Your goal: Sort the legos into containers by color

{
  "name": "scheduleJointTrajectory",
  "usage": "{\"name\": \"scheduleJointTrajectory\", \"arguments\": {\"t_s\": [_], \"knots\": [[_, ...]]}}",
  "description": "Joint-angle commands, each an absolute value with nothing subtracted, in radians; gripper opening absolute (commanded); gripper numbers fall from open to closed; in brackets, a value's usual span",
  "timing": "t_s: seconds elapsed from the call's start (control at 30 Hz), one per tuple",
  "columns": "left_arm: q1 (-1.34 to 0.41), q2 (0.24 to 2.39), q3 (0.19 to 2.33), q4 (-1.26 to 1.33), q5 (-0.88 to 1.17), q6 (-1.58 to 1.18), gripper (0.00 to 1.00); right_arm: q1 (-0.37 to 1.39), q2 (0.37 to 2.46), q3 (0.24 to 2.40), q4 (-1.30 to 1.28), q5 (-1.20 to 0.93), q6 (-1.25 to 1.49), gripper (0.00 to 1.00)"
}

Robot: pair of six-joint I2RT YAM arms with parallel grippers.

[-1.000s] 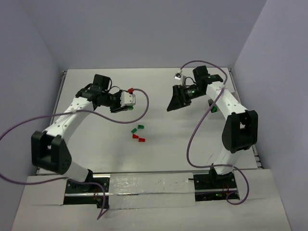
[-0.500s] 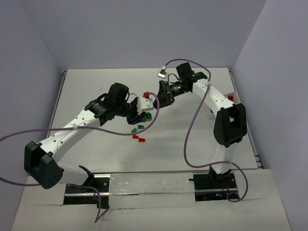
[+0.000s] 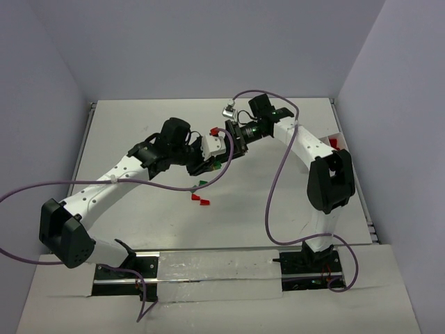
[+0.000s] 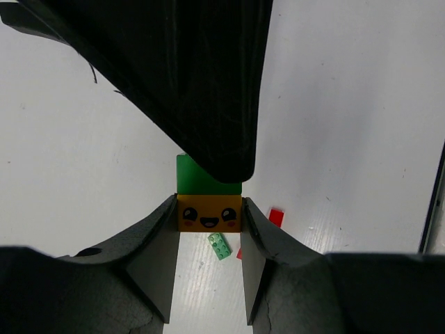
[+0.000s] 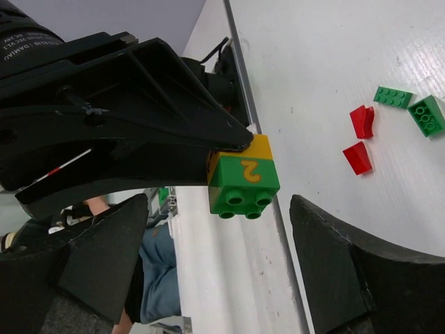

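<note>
My left gripper (image 3: 208,160) is shut on a stack of two legos held above the table: a yellow brick with a smiling face (image 4: 208,213) and a green brick (image 4: 201,182) marked "2" (image 5: 245,184). My right gripper (image 3: 233,142) faces it, open, with its fingers (image 5: 327,264) on either side of the green end, apart from it. On the table lie loose legos: two green (image 5: 393,97) (image 5: 427,115) and two red (image 5: 362,120) (image 5: 357,157). A small white tray (image 3: 334,141) with something red in it sits by the right wall.
Purple cables loop from both arms over the table (image 3: 139,181). The walls close in the left, back and right sides. The loose legos lie just below the two grippers in the top view (image 3: 201,193).
My left arm has swung right to the table's middle with the stack. My right arm has swung left to meet it, and its open fingers now stand around the green brick.
</note>
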State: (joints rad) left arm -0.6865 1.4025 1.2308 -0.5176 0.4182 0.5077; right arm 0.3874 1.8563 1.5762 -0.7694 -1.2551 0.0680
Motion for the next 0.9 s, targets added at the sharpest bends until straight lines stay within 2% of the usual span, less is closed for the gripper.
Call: {"name": "scheduleJointTrajectory", "arguments": {"t_s": [0.0, 0.4, 0.5, 0.67, 0.77, 0.8, 0.87], "knots": [[-0.695, 1.402, 1.284, -0.472, 0.414, 0.491, 0.0, 0.401, 1.882, 1.572, -0.752, -1.301, 0.082, 0.88], [-0.7, 1.404, 1.302, -0.468, 0.406, 0.483, 0.0, 0.406, 1.909, 1.57, -0.737, -1.334, 0.11, 0.73], [-0.703, 1.403, 1.3, -0.468, 0.401, 0.487, 0.0, 0.405, 1.912, 1.57, -0.73, -1.347, 0.116, 0.59], [-0.703, 1.401, 1.284, -0.465, 0.389, 0.495, 0.0, 0.405, 1.91, 1.555, -0.7, -1.376, 0.147, 0.29], [-0.704, 1.394, 1.256, -0.455, 0.367, 0.5, 0.0, 0.395, 1.9, 1.533, -0.682, -1.408, 0.168, 0.05], [-0.704, 1.392, 1.248, -0.452, 0.362, 0.502, 0.0, 0.389, 1.894, 1.525, -0.677, -1.416, 0.173, 0.0], [-0.704, 1.384, 1.22, -0.447, 0.346, 0.507, 0.0, 0.353, 1.873, 1.504, -0.666, -1.423, 0.179, 0.0]]}}
